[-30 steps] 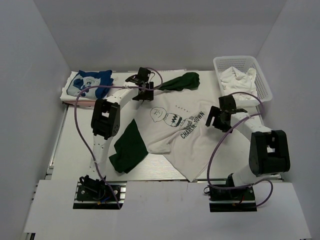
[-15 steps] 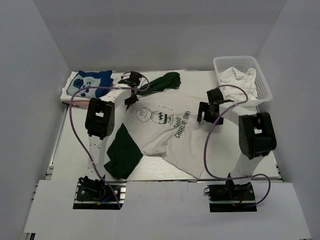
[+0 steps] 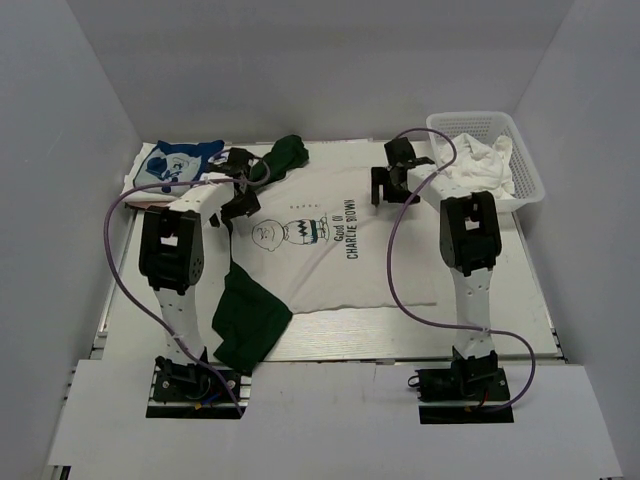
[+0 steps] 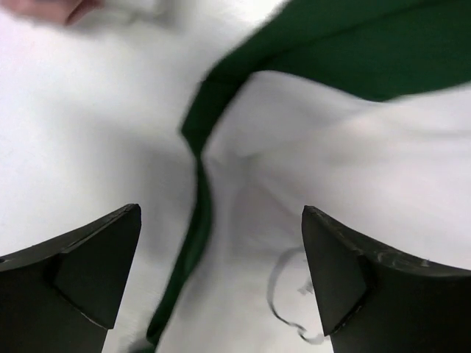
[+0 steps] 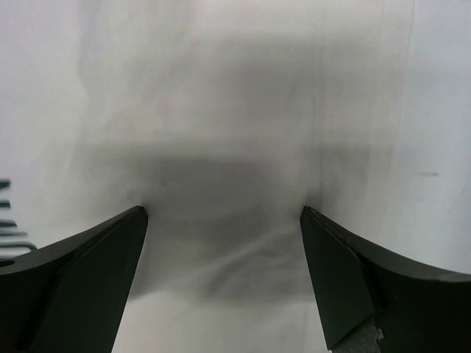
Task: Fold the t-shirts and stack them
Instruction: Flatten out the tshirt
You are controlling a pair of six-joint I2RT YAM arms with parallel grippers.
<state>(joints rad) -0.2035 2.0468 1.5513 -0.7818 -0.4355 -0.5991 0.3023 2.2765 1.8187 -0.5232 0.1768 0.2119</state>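
The white t-shirt with the black Charlie Brown print (image 3: 318, 232) lies spread flat in the middle of the table. One dark green sleeve (image 3: 284, 156) is bunched at the back and the other (image 3: 246, 316) is at the front left. My left gripper (image 3: 240, 196) is open and low over the shirt's green collar (image 4: 196, 163); its own view (image 4: 221, 213) shows cloth between the spread fingers. My right gripper (image 3: 389, 187) is open over the shirt's white back right edge (image 5: 221, 169). The white-and-blue cartoon shirt (image 3: 180, 163) lies folded at the back left. A pink patch (image 4: 65, 9) shows at the left wrist view's top edge.
A white plastic basket (image 3: 531, 176) with white cloth (image 3: 478, 158) in it stands at the back right, close to my right arm. White walls enclose the table on three sides. Purple cables loop from both arms over the table.
Both grippers have moved left, the right one also toward the back. The Charlie Brown shirt has shifted and turned with them and now lies straighter and flatter; the back sleeve has moved left.
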